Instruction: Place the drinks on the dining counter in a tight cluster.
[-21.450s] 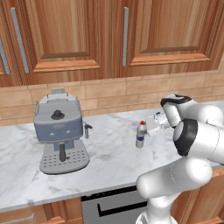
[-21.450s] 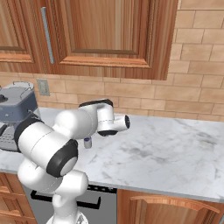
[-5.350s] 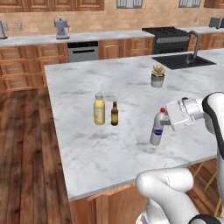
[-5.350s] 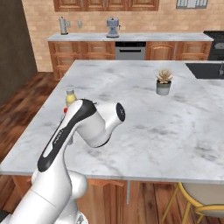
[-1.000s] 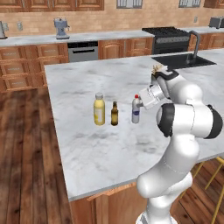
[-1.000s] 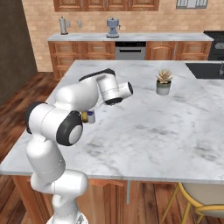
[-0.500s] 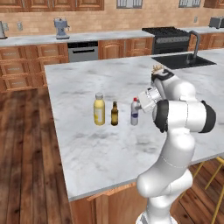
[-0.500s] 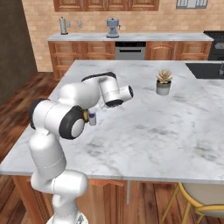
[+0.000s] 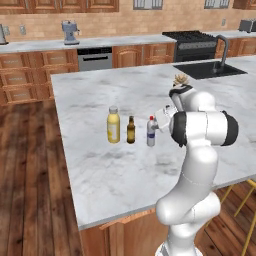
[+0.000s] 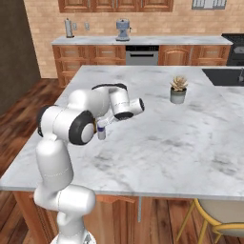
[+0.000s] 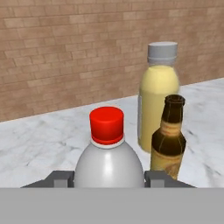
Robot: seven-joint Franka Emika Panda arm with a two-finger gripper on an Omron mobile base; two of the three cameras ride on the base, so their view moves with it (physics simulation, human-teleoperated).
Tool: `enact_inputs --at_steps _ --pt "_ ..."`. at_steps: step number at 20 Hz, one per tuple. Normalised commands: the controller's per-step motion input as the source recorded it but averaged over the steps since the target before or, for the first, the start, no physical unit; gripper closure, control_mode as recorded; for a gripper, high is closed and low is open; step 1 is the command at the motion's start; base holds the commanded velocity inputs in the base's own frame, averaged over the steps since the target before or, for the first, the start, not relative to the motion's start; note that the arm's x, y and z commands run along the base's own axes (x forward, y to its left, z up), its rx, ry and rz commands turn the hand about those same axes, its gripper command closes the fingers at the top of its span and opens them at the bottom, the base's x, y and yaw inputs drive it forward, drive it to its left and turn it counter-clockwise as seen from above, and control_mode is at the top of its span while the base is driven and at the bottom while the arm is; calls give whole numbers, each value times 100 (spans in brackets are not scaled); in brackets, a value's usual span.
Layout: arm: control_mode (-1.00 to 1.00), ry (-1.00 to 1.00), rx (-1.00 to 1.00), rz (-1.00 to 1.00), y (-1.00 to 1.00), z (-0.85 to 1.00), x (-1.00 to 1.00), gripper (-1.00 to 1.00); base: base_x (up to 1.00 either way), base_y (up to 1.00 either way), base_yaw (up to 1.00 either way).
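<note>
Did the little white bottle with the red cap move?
Yes. The white bottle was carried from the back counter to the dining counter, closer to the brown bottle and yellow bottle, which stayed put.

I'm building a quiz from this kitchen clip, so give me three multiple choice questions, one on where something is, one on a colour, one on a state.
1. Where does the brown bottle stand?
A. between the yellow bottle and the white bottle
B. in the sink
C. beside the plant

2. What colour is the white bottle's cap?
A. blue
B. red
C. green

3. What is the gripper doing?
A. open above the plant
B. shut on the yellow bottle
C. shut on the white bottle

Answers: 1 A, the left base view shows the row on the dining counter. 2 B, seen in the hand view. 3 C, its fingers flank that bottle.
</note>
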Motion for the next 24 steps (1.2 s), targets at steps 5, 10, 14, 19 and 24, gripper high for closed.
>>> enact_inputs --at_steps 5,10,14,19,24 --pt "-100 0 0 0 3 0 40 100 0 0 0" --pt "-100 0 0 -1 0 -2 43 100 0 0 0" --pt "-100 0 0 -1 0 -8 42 100 0 0 0" --pt "-100 0 0 0 0 -28 25 100 0 0 0" --pt "-100 0 0 0 0 -38 23 100 0 0 0"
